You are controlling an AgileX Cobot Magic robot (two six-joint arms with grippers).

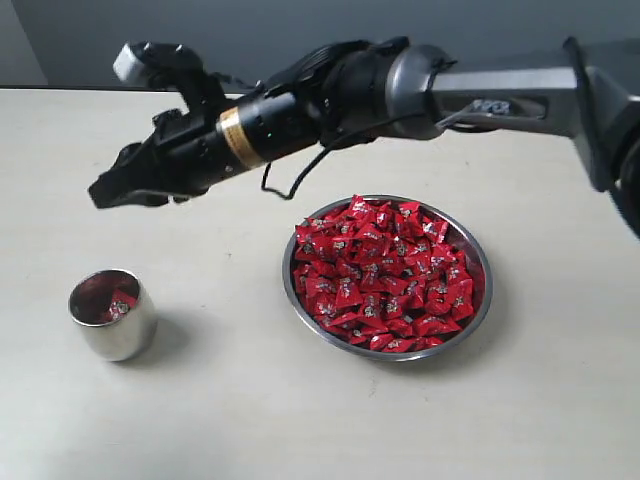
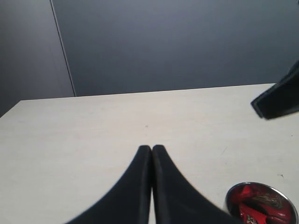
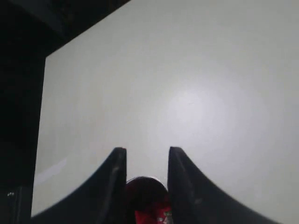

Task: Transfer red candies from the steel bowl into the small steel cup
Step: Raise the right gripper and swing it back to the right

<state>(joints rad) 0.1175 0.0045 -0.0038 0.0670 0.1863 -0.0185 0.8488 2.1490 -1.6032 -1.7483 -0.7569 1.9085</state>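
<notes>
the right gripper (image 3: 145,151) is seen with its fingers spread and nothing pinched between them, poised above the small steel cup (image 1: 112,315) at the near left of the table (image 1: 230,410). a few red candies (image 1: 117,306) are seen inside the cup. the steel bowl (image 1: 400,357) is set to the right, well apart from the cup, heaped with more candies. the left gripper (image 2: 152,148) is pressed together, away from the cup.
</notes>
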